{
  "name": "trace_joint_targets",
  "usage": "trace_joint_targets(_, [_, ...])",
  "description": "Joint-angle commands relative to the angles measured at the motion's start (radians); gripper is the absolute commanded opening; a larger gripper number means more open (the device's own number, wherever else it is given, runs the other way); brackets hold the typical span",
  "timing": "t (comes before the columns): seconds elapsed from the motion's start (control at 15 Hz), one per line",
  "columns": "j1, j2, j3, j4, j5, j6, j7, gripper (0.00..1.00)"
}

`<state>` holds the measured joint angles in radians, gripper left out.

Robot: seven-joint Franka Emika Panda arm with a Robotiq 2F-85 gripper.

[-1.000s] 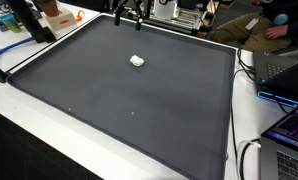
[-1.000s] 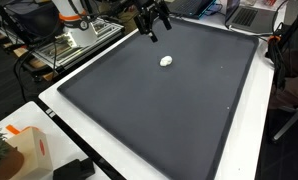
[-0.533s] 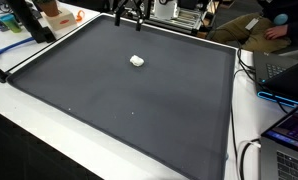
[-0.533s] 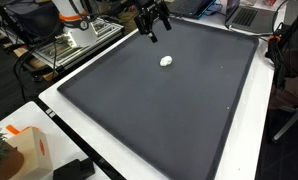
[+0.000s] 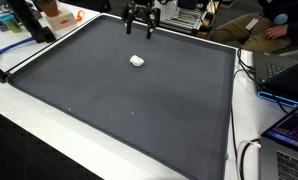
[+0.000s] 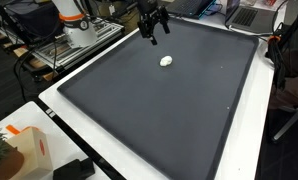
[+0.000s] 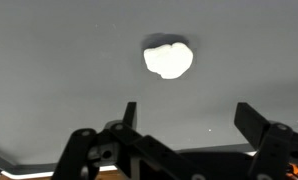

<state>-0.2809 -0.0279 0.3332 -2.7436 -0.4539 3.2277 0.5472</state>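
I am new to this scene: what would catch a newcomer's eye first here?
A small white lump lies alone on a large dark grey mat that fills most of both exterior views. The open gripper hangs near the mat's far edge, apart from the lump and holding nothing. In the wrist view the lump sits just ahead of its fingers.

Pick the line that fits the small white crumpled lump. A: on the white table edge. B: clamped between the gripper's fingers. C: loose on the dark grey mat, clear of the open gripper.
C: in the wrist view the small white crumpled lump lies on the dark grey mat beyond the open gripper, touching neither finger.
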Motion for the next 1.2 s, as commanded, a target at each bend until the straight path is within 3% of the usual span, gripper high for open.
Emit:
trace_joint_targets(0.0, [0.0, 0.001, 0.0, 0.0, 0.001, 0.0, 0.001, 1.0])
trace_joint_targets(0.73, [-0.004, 0.008, 0.0, 0.026, -0.004, -0.023, -0.004, 1.0])
trace_joint_targets(1.13, [0.017, 0.056, 0.012, 0.082, 0.019, -0.112, -0.015, 1.0])
